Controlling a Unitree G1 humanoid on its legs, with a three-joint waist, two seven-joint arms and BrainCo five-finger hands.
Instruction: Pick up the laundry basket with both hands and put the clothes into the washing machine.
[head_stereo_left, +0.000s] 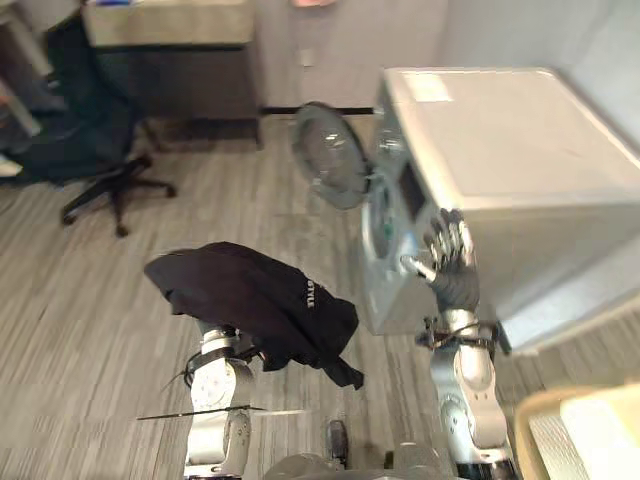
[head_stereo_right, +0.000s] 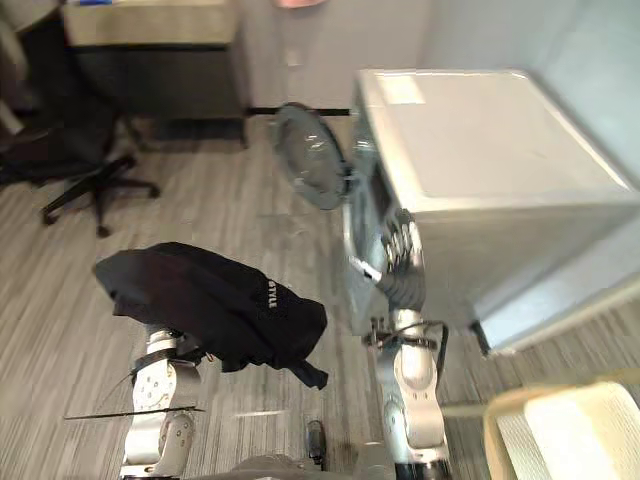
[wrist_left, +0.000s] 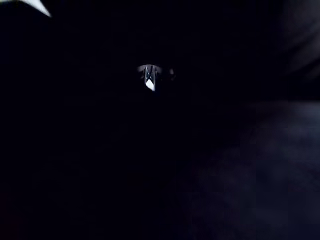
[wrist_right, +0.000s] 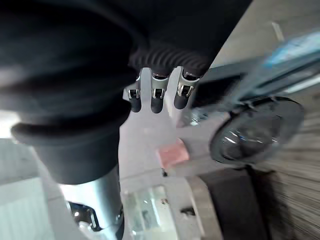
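Left eye view: the right hand (head_stereo_left: 450, 262) is raised at the front of the washing machine (head_stereo_left: 500, 150). Its fingers are straight and loosely spread, the thumb points towards the door opening, and it holds nothing. Whether it touches the front panel I cannot tell. The machine's round door (head_stereo_left: 330, 155) stands swung wide, out from the front. The left hand is buried under a black garment (head_stereo_left: 255, 300), so I cannot tell how that hand is set. The garment drapes over the raised left arm, in front of the machine and apart from it, with one end hanging down. A beige-rimmed basket (head_stereo_left: 520, 415) sits near the machine's near corner. An office chair (head_stereo_left: 100, 170) stands well away on the machine's door side.
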